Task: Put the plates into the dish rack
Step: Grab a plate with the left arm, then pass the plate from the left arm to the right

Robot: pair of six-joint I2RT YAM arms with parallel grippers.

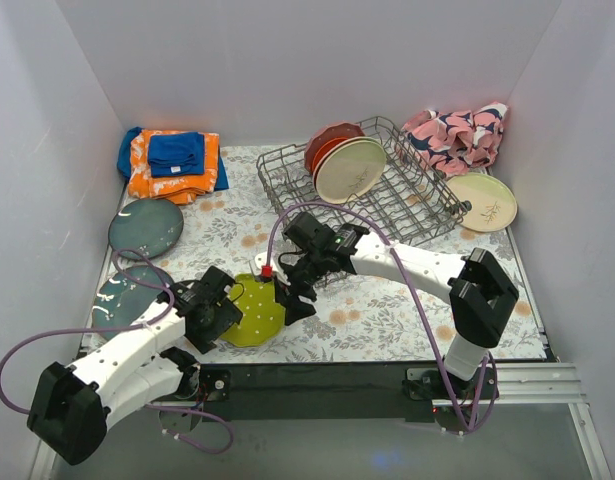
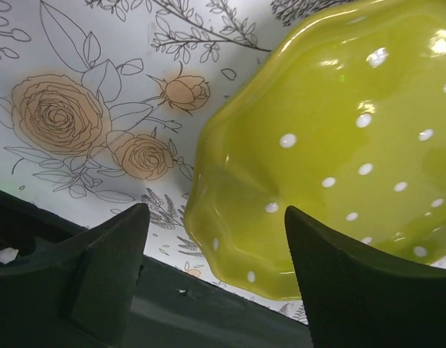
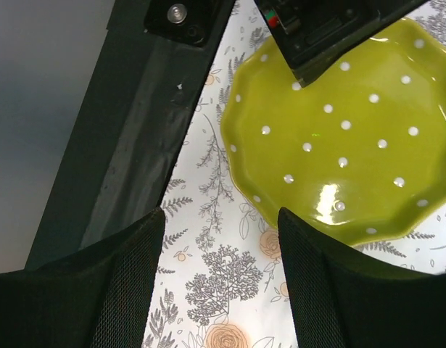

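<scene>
Left end effector (image 2: pixel 215 212), spread, faces the yellow-green dotted plate's (image 2: pixel 339 138) rim; right end effector (image 3: pixel 220 214), spread, hovers beside. Seat the rim deeper before pinching.

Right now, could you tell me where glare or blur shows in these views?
Left wrist view: small glints scattered over the yellow-green plate, while the tablecloth print is sharp. Right wrist view: one white glare patch near the plate's lower rim. Top view: even light, sharp, faint shadows.

Glossy glazed yellow-green plate (image 2: pixel 339 145) lies on a matt floral-printed mat (image 2: pixel 77 109).
</scene>
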